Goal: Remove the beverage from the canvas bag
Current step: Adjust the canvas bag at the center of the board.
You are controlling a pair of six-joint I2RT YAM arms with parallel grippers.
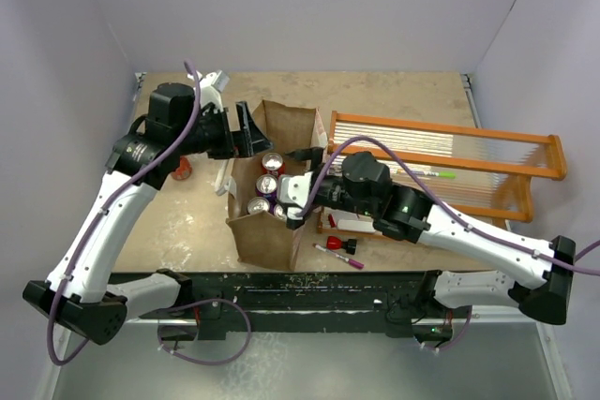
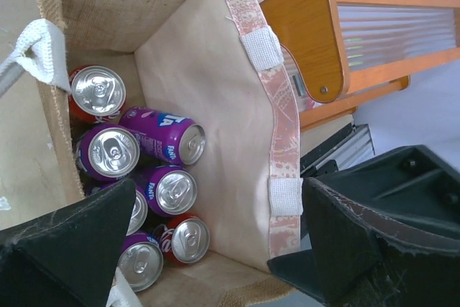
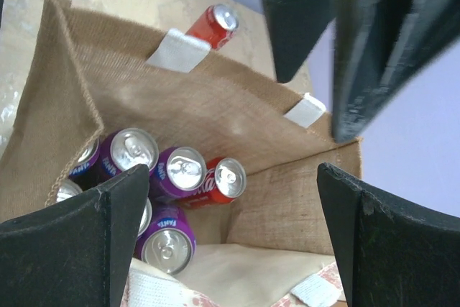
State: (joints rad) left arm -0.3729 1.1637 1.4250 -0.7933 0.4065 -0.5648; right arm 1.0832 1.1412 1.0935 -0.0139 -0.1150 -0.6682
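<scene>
The tan canvas bag (image 1: 267,236) stands open-topped in the middle of the table. Inside it are several beverage cans: purple Fanta cans (image 2: 108,152) and red cola cans (image 2: 188,239), tops up or tilted. They also show as silver tops (image 1: 267,185) from above, and as a purple can (image 3: 183,170) beside a red can (image 3: 226,179). My left gripper (image 1: 246,133) hovers open over the bag's far-left rim. My right gripper (image 1: 298,199) hangs open over the right rim. Neither gripper (image 2: 215,249) (image 3: 233,239) holds or touches a can.
An orange wooden-framed rack (image 1: 441,156) stands right of the bag, close to the right arm. One red can (image 1: 181,170) lies on the table left of the bag. A pink marker (image 1: 339,255) and a small red object (image 1: 335,243) lie by the bag's front right corner.
</scene>
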